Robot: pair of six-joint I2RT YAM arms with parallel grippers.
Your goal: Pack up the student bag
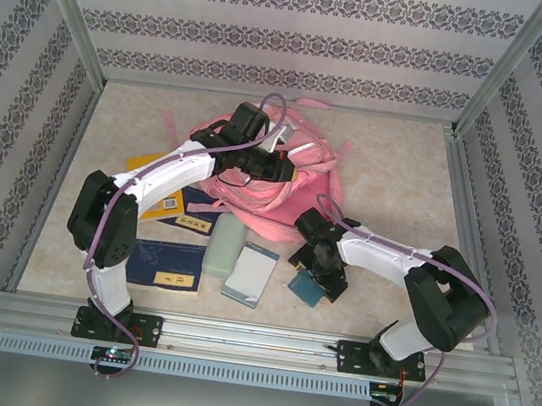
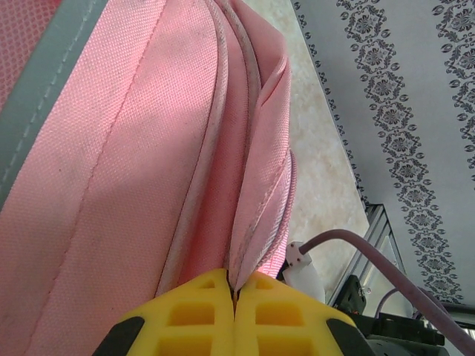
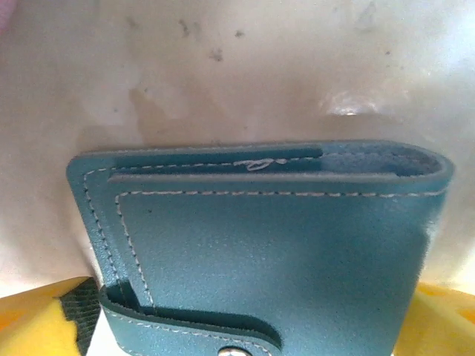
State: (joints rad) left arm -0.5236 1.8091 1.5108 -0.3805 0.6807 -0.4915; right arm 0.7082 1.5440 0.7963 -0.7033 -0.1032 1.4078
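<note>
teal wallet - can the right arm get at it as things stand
Probably yes. The right gripper hangs open over the teal wallet, its yellow fingers on either side of it. The wallet lies flat on the table with nothing on top.

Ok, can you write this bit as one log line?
left gripper: shut on bag edge | right gripper: open, either side of wallet

so the left arm hides the student bag's middle. The blue book just in front of the bag has cover text too tiny to read, and the wallet is cropped at the bottom edge.
</note>
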